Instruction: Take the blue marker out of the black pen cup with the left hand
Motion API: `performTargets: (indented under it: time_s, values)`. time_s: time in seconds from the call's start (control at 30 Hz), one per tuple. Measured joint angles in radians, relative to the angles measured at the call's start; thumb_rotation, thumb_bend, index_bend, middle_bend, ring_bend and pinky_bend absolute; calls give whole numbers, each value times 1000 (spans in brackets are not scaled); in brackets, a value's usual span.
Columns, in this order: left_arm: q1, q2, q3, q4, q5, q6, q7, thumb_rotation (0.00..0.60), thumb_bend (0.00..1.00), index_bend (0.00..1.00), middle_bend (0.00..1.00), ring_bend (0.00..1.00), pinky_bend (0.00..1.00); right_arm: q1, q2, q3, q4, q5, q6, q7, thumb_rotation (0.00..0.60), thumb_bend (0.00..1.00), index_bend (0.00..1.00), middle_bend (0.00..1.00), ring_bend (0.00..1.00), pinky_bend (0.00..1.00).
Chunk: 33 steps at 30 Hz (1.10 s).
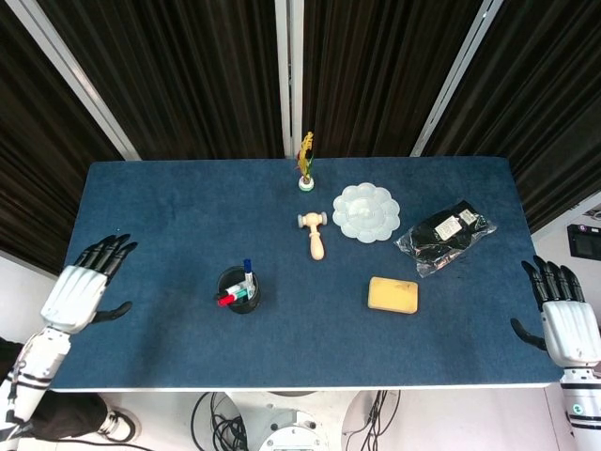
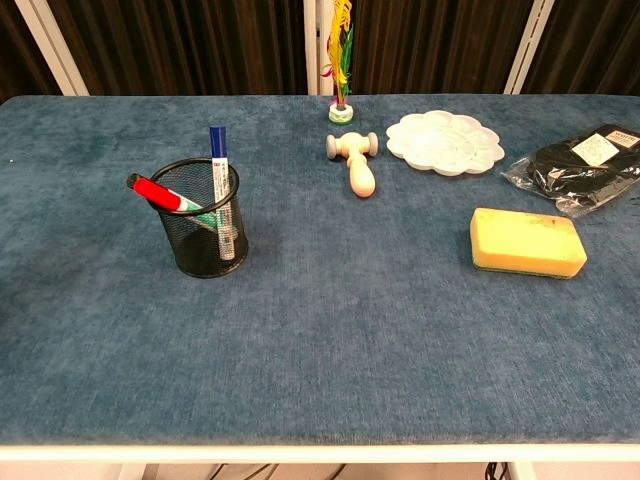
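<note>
The black mesh pen cup [image 1: 239,292] [image 2: 198,240] stands left of the table's middle. A blue-capped marker [image 1: 248,272] [image 2: 219,160] stands upright in it, beside a red marker [image 2: 158,192] and a green one. My left hand [image 1: 83,284] hovers over the table's left edge, fingers spread and holding nothing, well left of the cup. My right hand [image 1: 558,318] hangs off the right edge, fingers apart and empty. The chest view shows neither hand.
A wooden mallet [image 1: 315,236], a white palette [image 1: 365,211], a shuttlecock [image 1: 305,169], a black bagged item [image 1: 445,235] and a yellow sponge [image 1: 392,294] lie on the right half of the blue table [image 1: 169,207].
</note>
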Motion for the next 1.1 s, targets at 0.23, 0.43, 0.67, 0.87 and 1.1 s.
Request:
performTargets:
  time_s: [0.23,0.43,0.67,0.87,1.1]
  values:
    - [-199,76,-99,-115,-146,-311,20,600,191,137,70,0,177,27,52,24,-82,-3,-4,-94,600,153,0,0,0,0]
    - [-386,85,-152,-129,-346,-577,75,600,191,170,98,3,177,39,69,21,-111,3,-27,-128,600,153,0,0,0,0]
    - [-562,42,-154,-81,-594,-735,163,600,229,256,188,29,185,39,59,15,-107,22,-37,-130,600,155,0,0,0,0]
    - [-692,1,-109,-27,-783,-819,198,600,270,313,225,57,188,43,61,17,-116,21,-37,-134,600,155,0,0,0,0]
    - [-798,-44,-41,23,-905,-900,187,600,287,342,251,61,180,49,65,20,-124,21,-35,-143,600,155,0,0,0,0]
